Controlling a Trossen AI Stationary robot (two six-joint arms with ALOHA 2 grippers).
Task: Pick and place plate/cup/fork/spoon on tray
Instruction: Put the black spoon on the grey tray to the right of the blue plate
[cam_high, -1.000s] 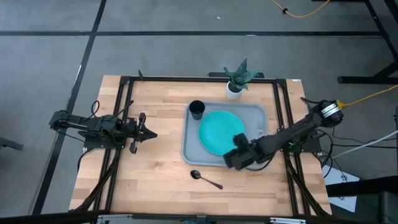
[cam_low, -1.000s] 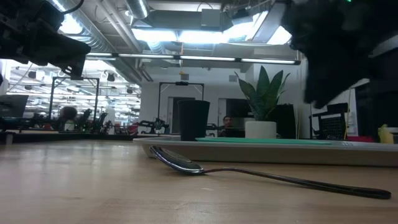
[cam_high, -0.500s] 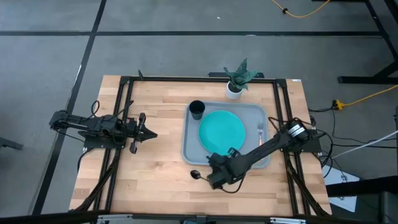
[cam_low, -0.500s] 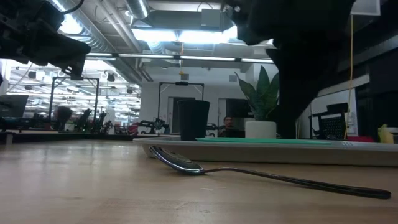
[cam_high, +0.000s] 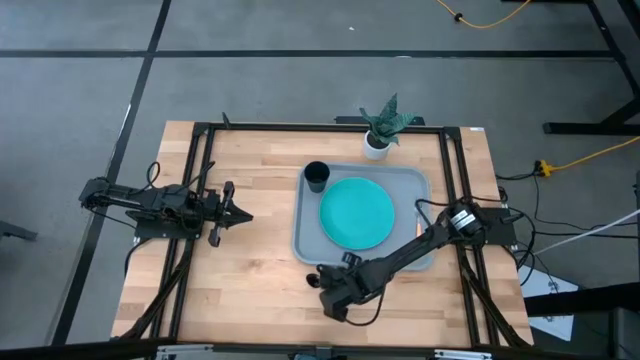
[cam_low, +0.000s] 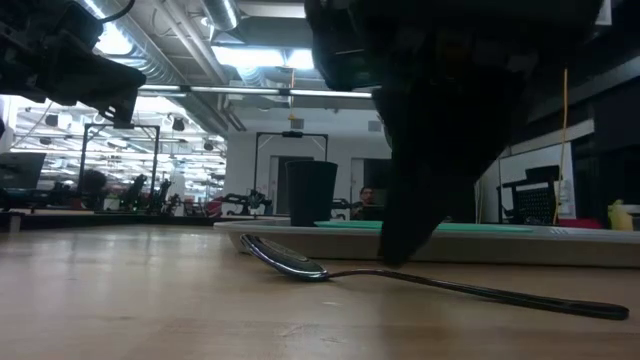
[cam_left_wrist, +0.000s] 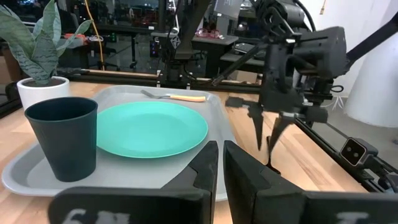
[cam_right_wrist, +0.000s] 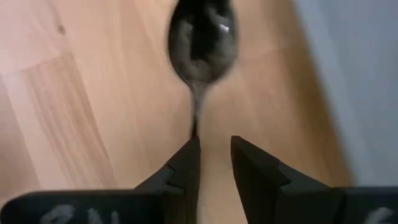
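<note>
Right gripper (cam_right_wrist: 214, 155) poised over the spoon (cam_right_wrist: 202, 43) lying flat on the counter (cam_high: 230, 280), just outside the tray (cam_high: 304, 240).

The spoon looks light, stiff and slippery, with a thin handle lying low on the wood; the handle just ahead of the gripper seems the best hold. Fingers are slightly parted, holding nothing. Half a second ago this gripper was nearer the tray; it has since moved out over the spoon. Plate (cam_high: 356, 212), cup (cam_high: 316, 176) and fork (cam_left_wrist: 174, 96) sit on the tray. Left gripper (cam_high: 238, 213) waits well apart, nearly closed and empty.

No readable text, label or number on anything apart from the white markings on the grippers.
</note>
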